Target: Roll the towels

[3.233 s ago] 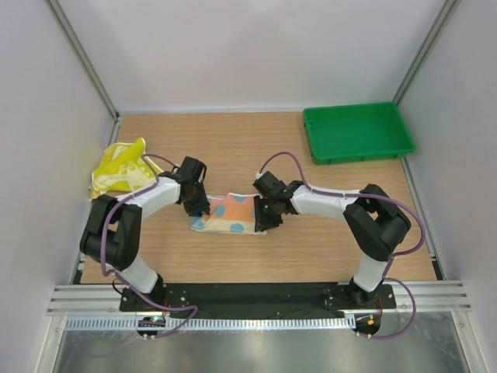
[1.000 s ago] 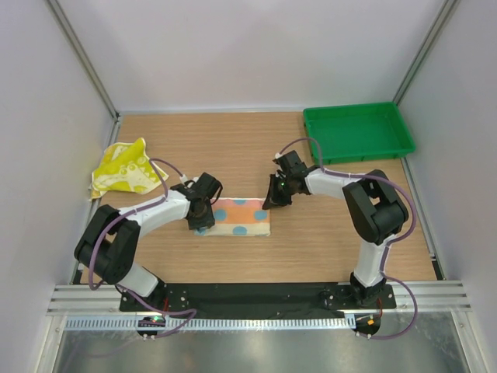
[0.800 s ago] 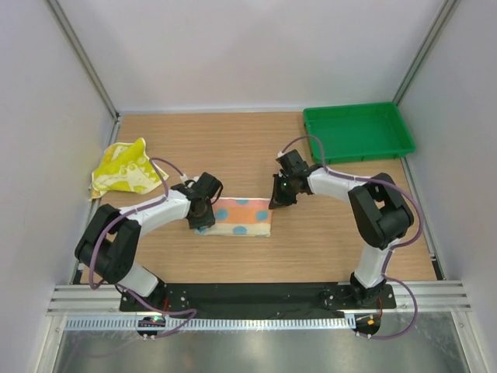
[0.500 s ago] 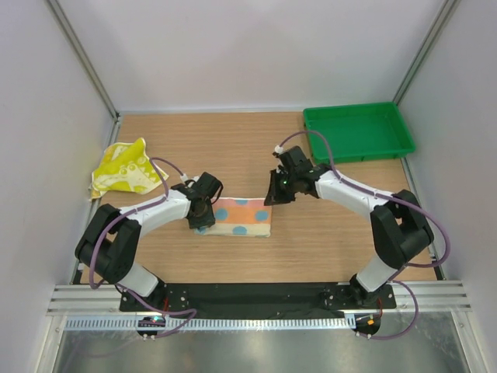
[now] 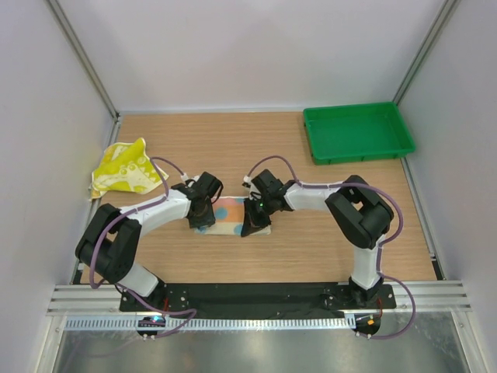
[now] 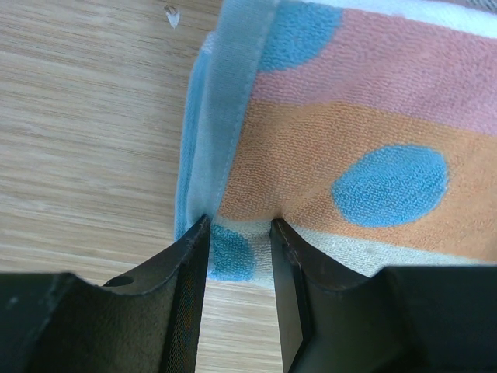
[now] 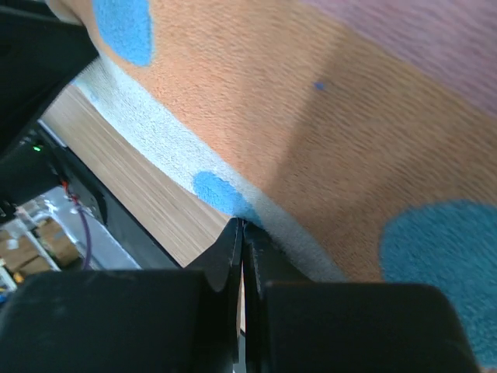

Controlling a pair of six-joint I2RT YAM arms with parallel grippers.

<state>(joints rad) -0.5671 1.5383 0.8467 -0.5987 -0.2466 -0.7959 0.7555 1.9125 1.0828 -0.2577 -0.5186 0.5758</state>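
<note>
The light blue towel, orange-pink side up with blue dots point(image 5: 231, 215), lies folded flat at mid-table. My left gripper point(image 5: 203, 221) is at its left end; in the left wrist view its jaws point(image 6: 239, 225) stand apart astride the near left corner of the towel point(image 6: 349, 132), open. My right gripper point(image 5: 250, 225) is low over the towel's right part; in the right wrist view its jaws point(image 7: 242, 223) are shut, tips touching the towel's pale near edge point(image 7: 311, 116). The yellow towel point(image 5: 123, 167) lies crumpled at the far left.
A green tray point(image 5: 357, 134) stands at the back right. Frame posts and white walls close in the table on three sides. A black rail with the arm bases runs along the near edge.
My right gripper has swung from behind the towel's right end down and left onto its near right part. The left gripper and the towel have stayed put.
</note>
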